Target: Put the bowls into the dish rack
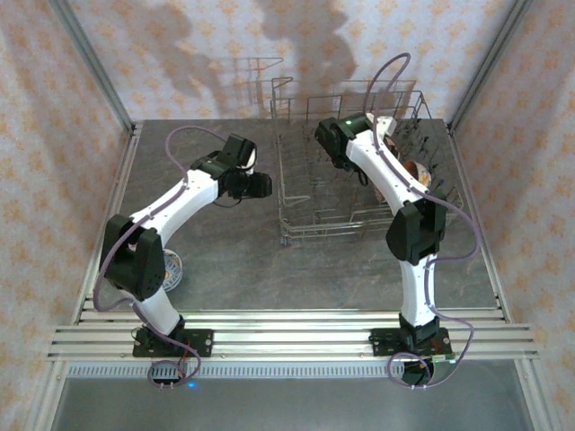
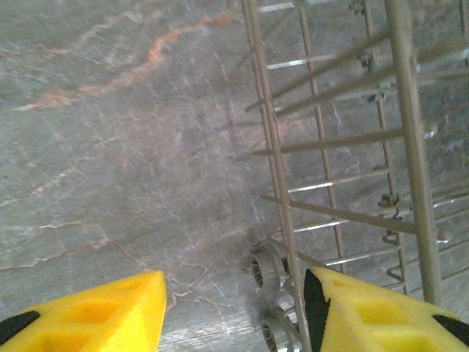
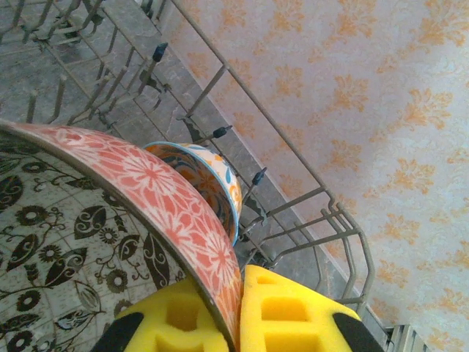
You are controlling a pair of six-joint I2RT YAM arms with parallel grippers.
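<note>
Right wrist view: a red floral bowl (image 3: 161, 198) with a black leaf-patterned inside fills the lower left, its rim pinched between the right gripper (image 3: 238, 315) fingers. Just behind it an orange-and-blue bowl (image 3: 209, 180) stands in the dish rack (image 3: 308, 198). Lower in the left wrist view, the left gripper (image 2: 234, 308) gapes empty beside the rack's wall.

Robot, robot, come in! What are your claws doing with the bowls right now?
Left claw open, empty, beside the dish rack. Right claw shut on red flowered bowl, over the rack. Orange bowl already racked just behind it.
</note>
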